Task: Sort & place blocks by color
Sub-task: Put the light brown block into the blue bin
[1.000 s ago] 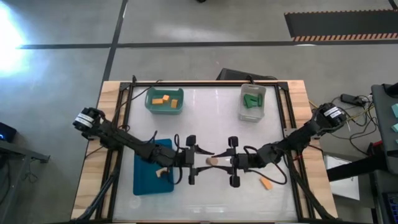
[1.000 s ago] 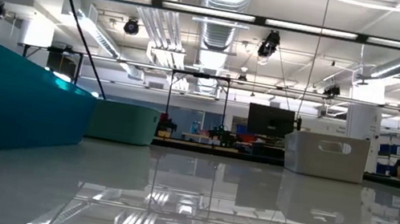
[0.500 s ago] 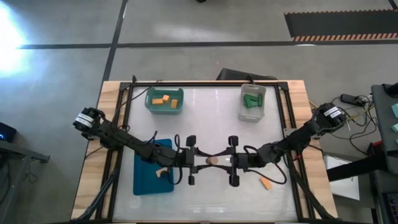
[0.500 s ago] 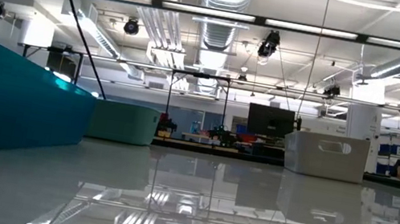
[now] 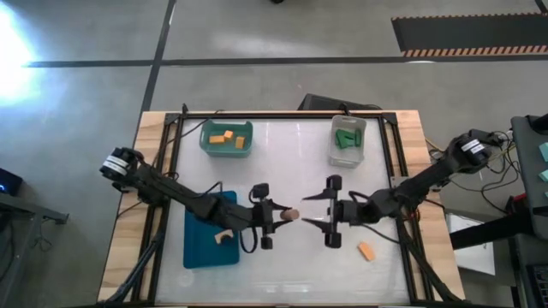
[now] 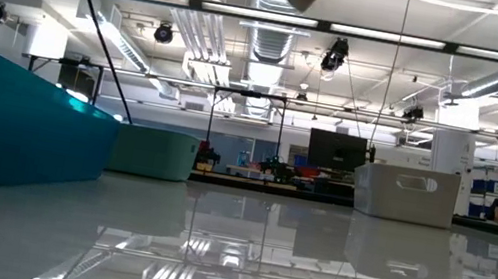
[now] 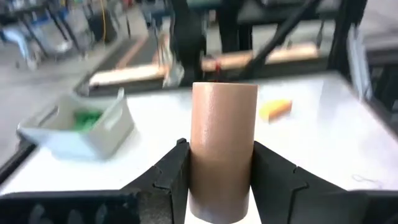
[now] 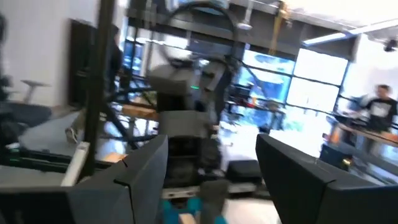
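My left gripper (image 5: 282, 215) is over the table's middle, shut on a pale tan cylinder block (image 5: 291, 214), which stands in the middle of the left wrist view (image 7: 224, 155). My right gripper (image 5: 315, 210) faces it from the right, open, a short gap away and touching nothing. One orange block (image 5: 367, 251) lies flat on the table toward the near right and also shows in the left wrist view (image 7: 275, 109). More orange blocks lie in the teal bin (image 5: 227, 137). Green blocks lie in the clear bin (image 5: 348, 139). A tan block (image 5: 224, 234) rests on the blue tray (image 5: 205, 244). My left gripper pinches the tan cylinder's lower part (image 7: 221, 199) between its two fingers (image 7: 171, 177), one on each side of the round wall. The fingers come level from the table's left. The cylinder sticks out past the fingertips and is lifted clear of the table.
The teal bin stands at the far left and the clear bin (image 7: 78, 127) at the far right of the white tabletop (image 5: 291, 274). The blue tray lies under my left arm. Bare tabletop lies between the bins and along the near edge.
My right gripper has let go of the tan cylinder and drawn back toward the table's right edge, with its fingers now apart. The cylinder stays in my left gripper, which has turned a little and shifted slightly toward the far edge.
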